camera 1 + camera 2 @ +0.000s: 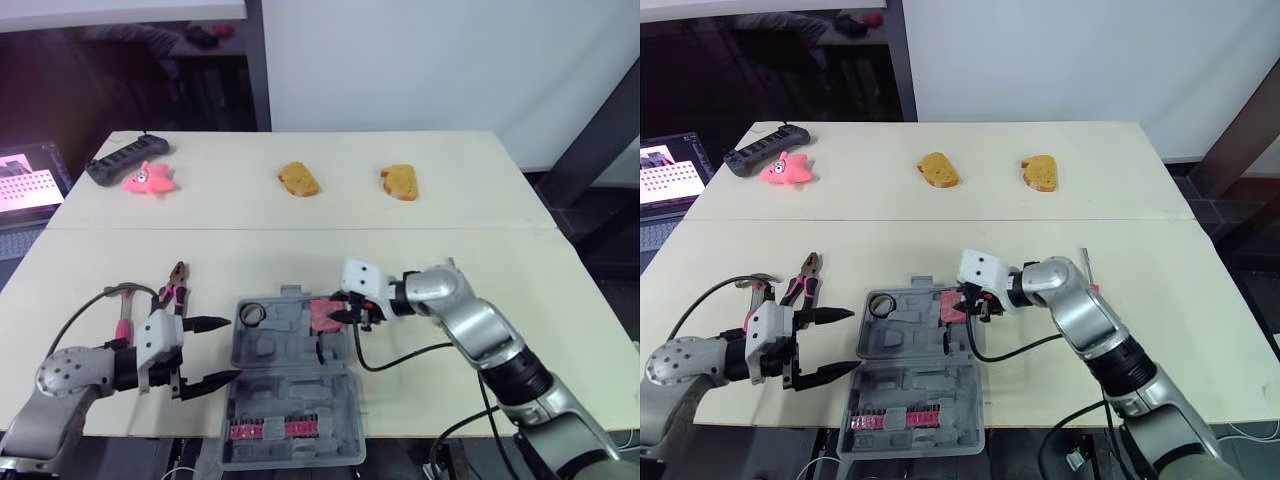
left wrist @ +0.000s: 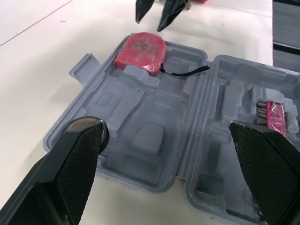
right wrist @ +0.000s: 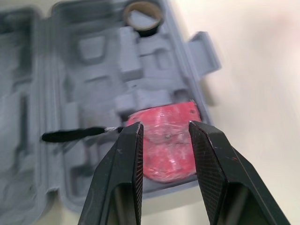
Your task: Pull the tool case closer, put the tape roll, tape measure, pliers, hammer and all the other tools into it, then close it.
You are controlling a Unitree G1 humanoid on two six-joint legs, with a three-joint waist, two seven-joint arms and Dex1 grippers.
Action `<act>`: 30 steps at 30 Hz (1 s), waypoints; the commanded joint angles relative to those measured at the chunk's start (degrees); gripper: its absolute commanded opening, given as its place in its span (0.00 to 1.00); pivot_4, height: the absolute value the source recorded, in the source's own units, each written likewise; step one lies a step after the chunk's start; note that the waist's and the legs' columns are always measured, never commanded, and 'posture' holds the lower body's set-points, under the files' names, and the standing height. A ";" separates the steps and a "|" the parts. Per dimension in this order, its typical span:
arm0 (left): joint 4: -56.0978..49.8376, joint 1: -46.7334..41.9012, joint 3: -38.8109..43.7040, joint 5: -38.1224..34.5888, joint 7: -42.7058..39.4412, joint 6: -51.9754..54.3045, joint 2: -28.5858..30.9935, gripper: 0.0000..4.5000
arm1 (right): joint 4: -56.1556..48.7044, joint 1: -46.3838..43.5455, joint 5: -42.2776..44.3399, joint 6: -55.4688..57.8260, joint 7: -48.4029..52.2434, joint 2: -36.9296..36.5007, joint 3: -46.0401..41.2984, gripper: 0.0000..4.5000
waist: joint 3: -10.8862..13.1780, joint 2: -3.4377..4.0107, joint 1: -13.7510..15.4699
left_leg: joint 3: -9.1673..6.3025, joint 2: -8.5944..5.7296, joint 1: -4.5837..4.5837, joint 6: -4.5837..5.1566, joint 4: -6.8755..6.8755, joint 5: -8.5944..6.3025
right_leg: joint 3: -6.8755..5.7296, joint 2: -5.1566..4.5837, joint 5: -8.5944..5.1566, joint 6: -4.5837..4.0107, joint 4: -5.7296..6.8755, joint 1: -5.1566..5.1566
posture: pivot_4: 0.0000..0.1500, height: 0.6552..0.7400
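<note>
Tool case (image 1: 285, 345), grey moulded plastic, lies open and flat near the front edge of the table (image 1: 450, 180), between the two arms. A tape roll (image 1: 252, 314) sits in its far left pocket and a red tape measure (image 1: 322, 318) in its far right corner. The right pincer (image 3: 165, 127) hovers just above the tape measure, fingers spread, gripping nothing. The left pincer (image 1: 232, 348) is spread wide beside the case's left edge. Pliers (image 1: 175, 285) and hammer (image 1: 122, 310) lie just left of the case.

The case looks stiff and fairly light, and likely to slide on the smooth pale table. Its rim or lid edge looks like the best hold. The hammer, probably head-heavy, seems best gripped near the head.
</note>
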 commanded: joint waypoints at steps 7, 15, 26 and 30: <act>-1.81 0.54 0.89 -0.56 0.31 -0.76 0.25 1.00 | -0.59 8.54 2.17 -2.45 -9.36 4.11 -3.70 0.36 | 0.00 0.01 -0.02 | 0.01 0.00 0.01 0.00 -0.01 0.00 | 0.02 0.00 0.00 0.00 0.00 0.00 | 1.00 1.00; -1.68 -0.10 0.48 -0.42 0.34 -0.72 0.20 1.00 | 3.57 9.78 1.50 -0.21 -11.63 4.48 -2.00 0.36 | -0.01 -0.01 -0.01 | 0.00 0.00 0.06 0.00 -0.02 0.00 | 0.02 0.01 -0.01 0.00 0.00 0.05 | 1.00 1.00; -1.70 -0.58 0.40 -0.41 0.48 -0.33 0.31 1.00 | 9.04 9.64 1.34 11.66 -13.95 5.04 0.89 0.36 | -0.59 -0.50 0.02 | 0.00 0.00 0.43 0.00 -0.07 0.00 | 0.02 0.01 -0.11 -0.17 -0.07 0.42 | 1.00 1.00; -1.71 -0.41 0.62 -0.43 0.48 -0.28 0.45 1.00 | 9.13 9.37 1.35 11.66 -14.40 5.69 1.77 0.36 | -0.74 -0.64 -0.01 | 0.02 0.00 0.97 0.00 -0.27 0.00 | 0.03 0.01 -0.21 -0.22 -0.18 0.87 | 1.00 1.00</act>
